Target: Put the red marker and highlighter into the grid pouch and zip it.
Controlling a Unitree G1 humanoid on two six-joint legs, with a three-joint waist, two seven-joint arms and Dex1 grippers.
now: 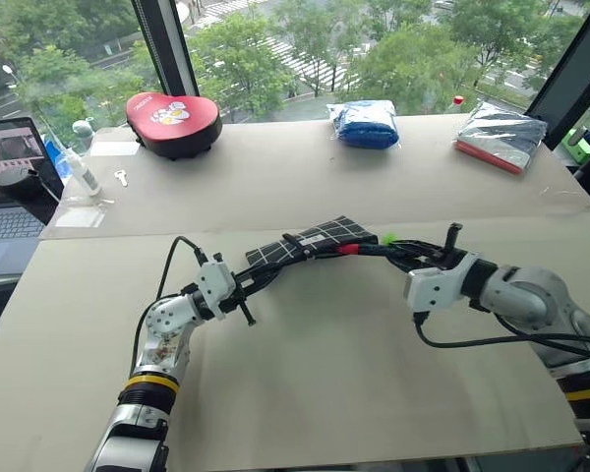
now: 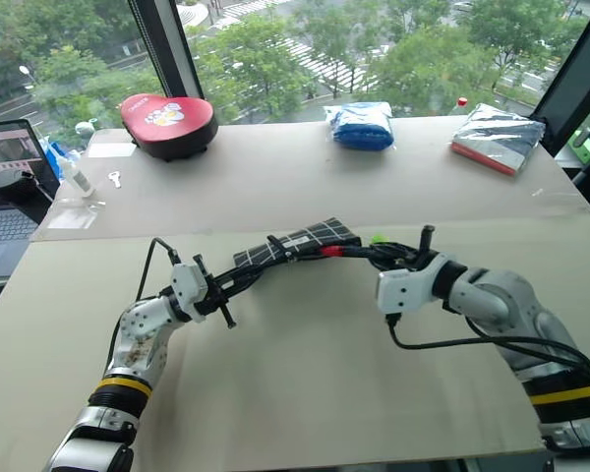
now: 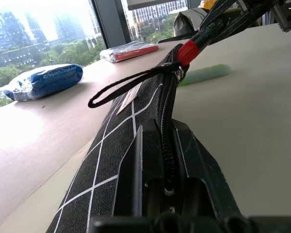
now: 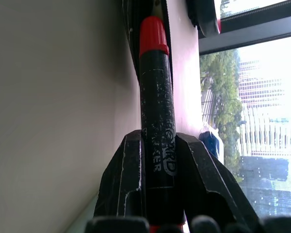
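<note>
Right wrist view shows the right gripper [image 4: 157, 145] clenched on the red marker [image 4: 155, 102] (left gripper [image 3: 165, 160] pinches the grid pouch [image 3: 111, 160]), and a misaligned tip could snag the zipper edge.

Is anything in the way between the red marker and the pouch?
Nothing visible. The right gripper holds the red marker with its red tip right at the end of the pouch, which the left gripper clamps. The highlighter lies on the table beside them, not between.
</note>
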